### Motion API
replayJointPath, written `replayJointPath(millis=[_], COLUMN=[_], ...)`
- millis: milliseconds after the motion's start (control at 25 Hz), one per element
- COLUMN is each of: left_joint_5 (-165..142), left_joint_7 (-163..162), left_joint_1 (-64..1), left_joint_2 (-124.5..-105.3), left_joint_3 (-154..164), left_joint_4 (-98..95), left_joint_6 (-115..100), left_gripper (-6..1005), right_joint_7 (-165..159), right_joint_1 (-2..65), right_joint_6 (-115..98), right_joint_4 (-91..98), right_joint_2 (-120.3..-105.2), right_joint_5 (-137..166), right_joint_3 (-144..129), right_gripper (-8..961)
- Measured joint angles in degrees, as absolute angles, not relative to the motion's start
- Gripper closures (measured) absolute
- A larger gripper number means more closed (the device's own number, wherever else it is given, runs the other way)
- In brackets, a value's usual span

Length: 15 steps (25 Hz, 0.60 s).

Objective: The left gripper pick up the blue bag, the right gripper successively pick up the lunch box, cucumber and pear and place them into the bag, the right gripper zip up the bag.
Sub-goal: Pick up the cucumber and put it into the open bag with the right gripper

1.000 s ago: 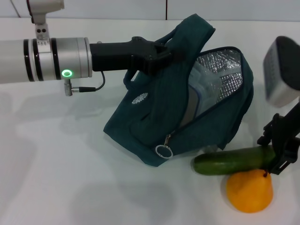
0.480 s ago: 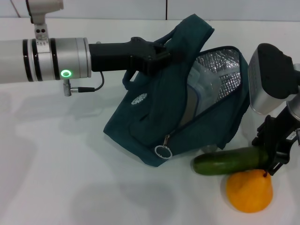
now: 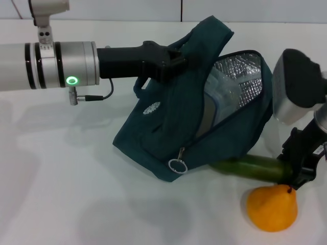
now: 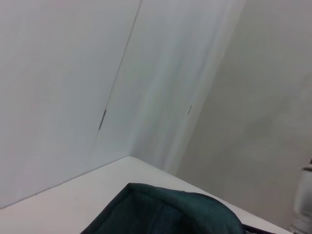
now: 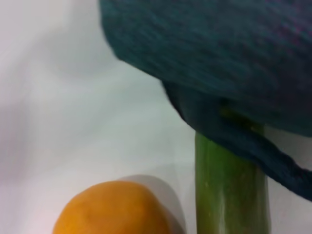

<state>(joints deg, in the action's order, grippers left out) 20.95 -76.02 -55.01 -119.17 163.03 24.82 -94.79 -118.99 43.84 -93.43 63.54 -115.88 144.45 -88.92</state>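
Blue bag (image 3: pixel 189 122): held up by its top flap, clamped in the left gripper (image 3: pixel 176 58), mouth unzipped, foil lining showing, lunch box (image 3: pixel 225 89) inside. Cucumber (image 3: pixel 255 167): gripped at one end by the right gripper (image 3: pixel 296 171), other end tucked under the bag's lower edge. Pear (image 3: pixel 272 206): on the white table (image 3: pixel 61 194), just below the cucumber.
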Motion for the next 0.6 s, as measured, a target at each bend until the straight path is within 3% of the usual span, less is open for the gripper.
replayJointPath(millis=[600], left_joint_5=[21.2], left_joint_7=[-76.0], left_joint_1=[-54.0], left_joint_2=[-118.91], left_joint_3=[163.0], left_joint_4=[25.3], left_joint_6=[-95.0], left_gripper=[958], right_joint_7=[-113.1], right_joint_1=[32.3], right_joint_6=[-94.1], right_joint_4=[69.1], right_joint_2=[-115.51], right_joint_5=[142.9], right_joint_3=[-64.3], right_gripper=[397])
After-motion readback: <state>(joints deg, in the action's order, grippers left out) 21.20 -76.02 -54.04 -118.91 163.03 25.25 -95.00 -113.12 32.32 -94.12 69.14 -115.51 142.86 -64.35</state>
